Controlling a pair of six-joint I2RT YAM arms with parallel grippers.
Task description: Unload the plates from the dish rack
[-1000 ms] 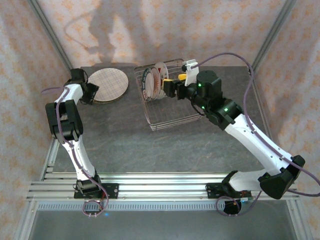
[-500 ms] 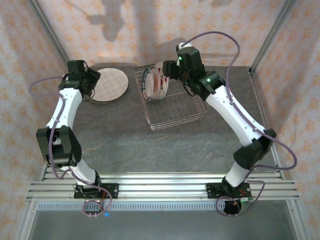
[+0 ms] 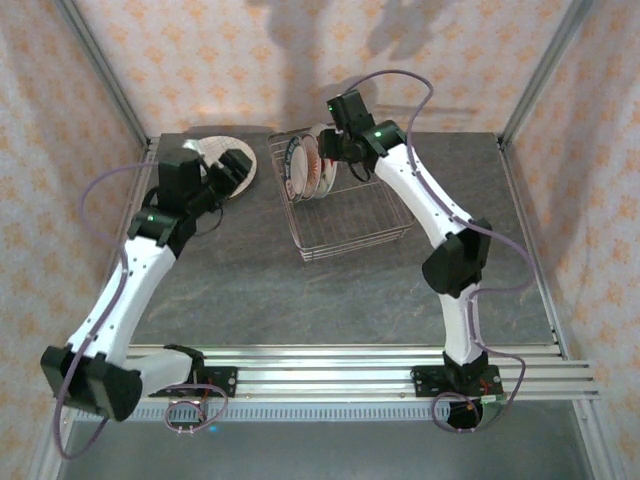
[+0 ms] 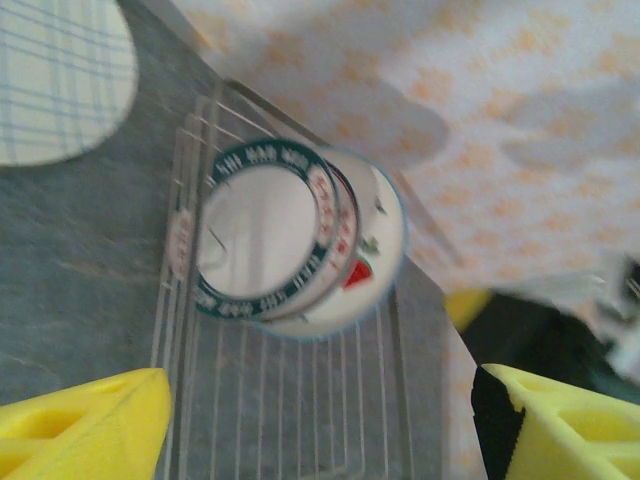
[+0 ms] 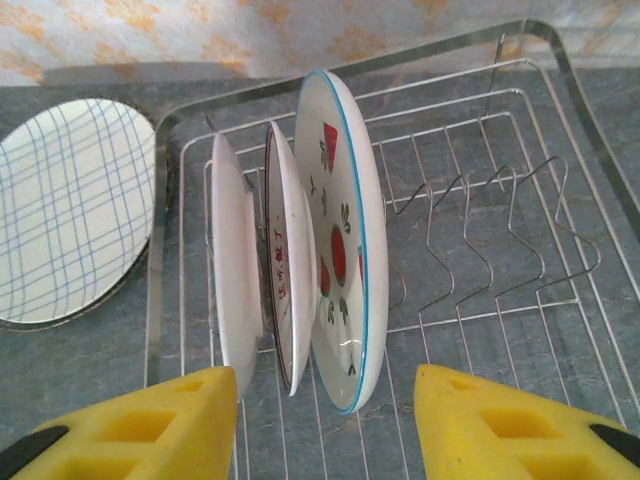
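Note:
Three plates stand upright at the left end of the silver wire dish rack (image 3: 352,243): a white red-fruit plate (image 5: 345,250), a middle plate (image 5: 290,270) and a white-backed one (image 5: 232,260). The left wrist view shows the dark-rimmed plate (image 4: 265,230) in front of the red-fruit plate (image 4: 372,262). A beige plaid plate (image 3: 212,150) lies flat on the table left of the rack. My right gripper (image 3: 335,142) hovers over the racked plates, open, its yellow fingers (image 5: 520,425) over the red-fruit plate's end of the row. My left gripper (image 3: 236,165) is open above the plaid plate's right side, facing the rack.
The rack's right half holds bare zigzag divider prongs (image 5: 500,240). The dark grey table (image 3: 300,290) spreads in front of the rack. Patterned walls and metal frame posts (image 3: 540,70) close in the back and sides.
My left arm has swung from left of the plaid plate to over its right side, opening wider. My right gripper has moved back and left above the racked plates, its fingers narrowing.

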